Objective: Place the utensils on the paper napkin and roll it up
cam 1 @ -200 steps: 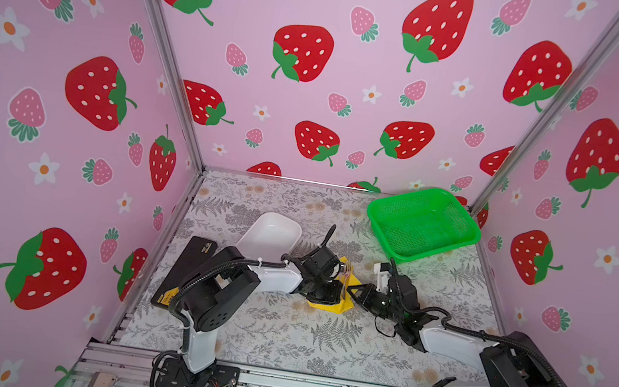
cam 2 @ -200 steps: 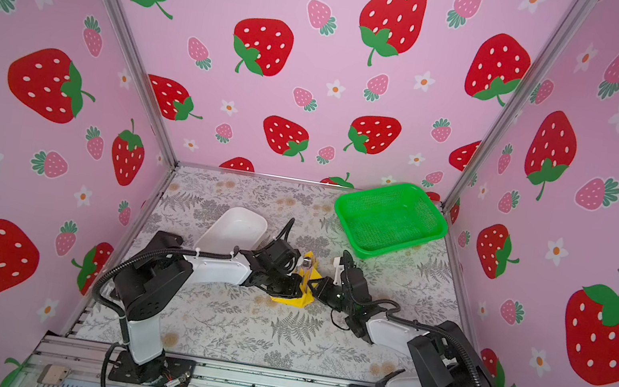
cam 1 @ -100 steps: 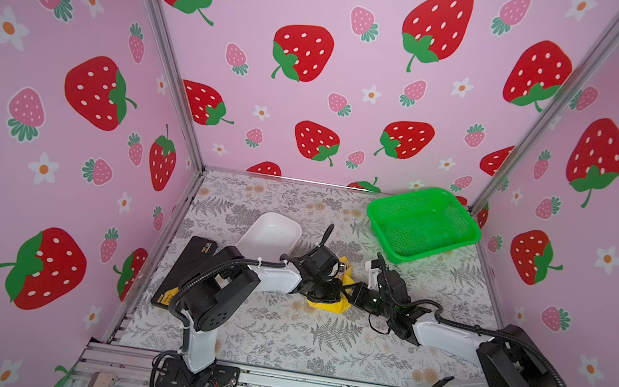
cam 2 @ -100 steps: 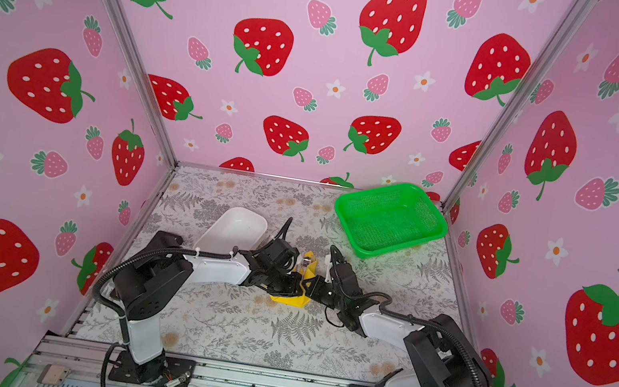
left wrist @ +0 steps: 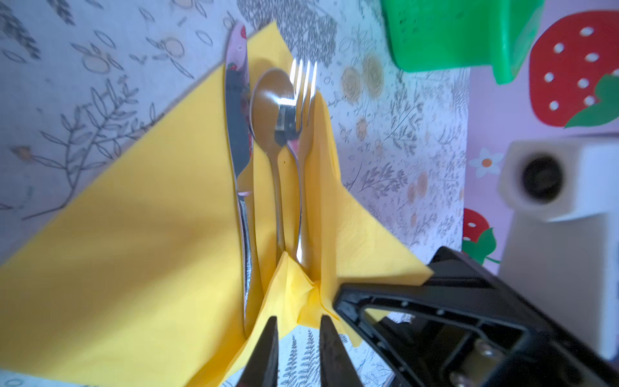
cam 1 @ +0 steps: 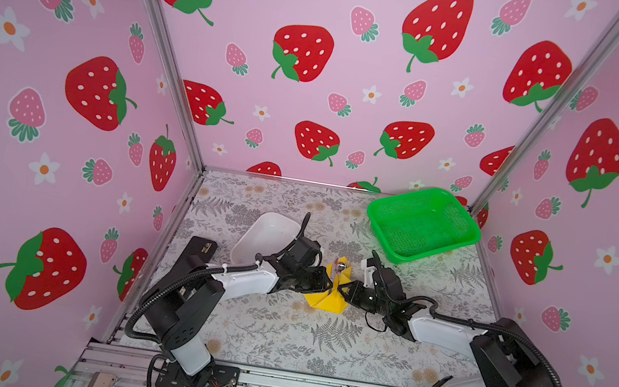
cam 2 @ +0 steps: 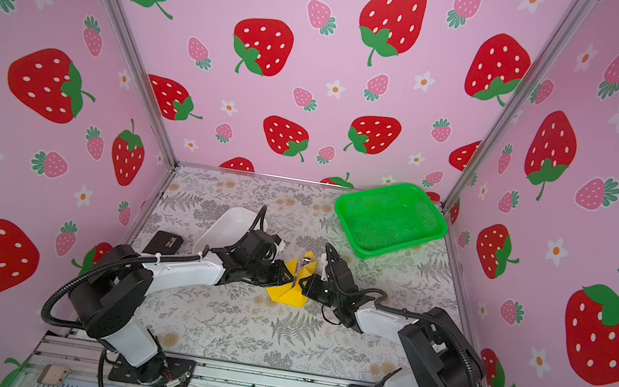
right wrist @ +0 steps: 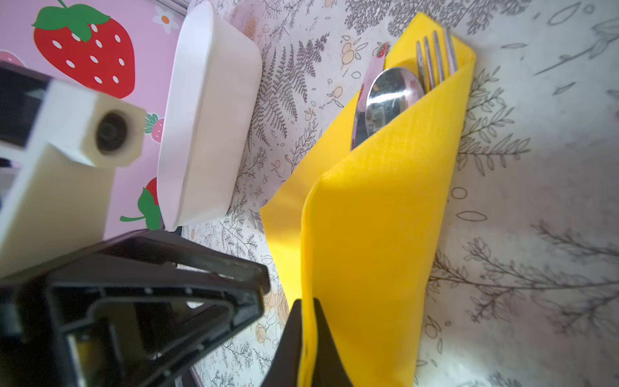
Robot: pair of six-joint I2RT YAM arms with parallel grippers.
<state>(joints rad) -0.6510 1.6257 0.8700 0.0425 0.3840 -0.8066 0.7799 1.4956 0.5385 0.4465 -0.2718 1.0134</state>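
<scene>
In the right wrist view, the paper napkin is folded over the utensils, so their handles are hidden and only the shiny heads poke out. In both top views they're too small to tell piece from piece, and the left arm covers the near part of the white dish. In the left wrist view, the green basket runs off the picture's edge.

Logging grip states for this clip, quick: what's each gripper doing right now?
Left gripper: slightly open, gripping nothing.
Right gripper: shut on a folded flap of the paper napkin.
</scene>
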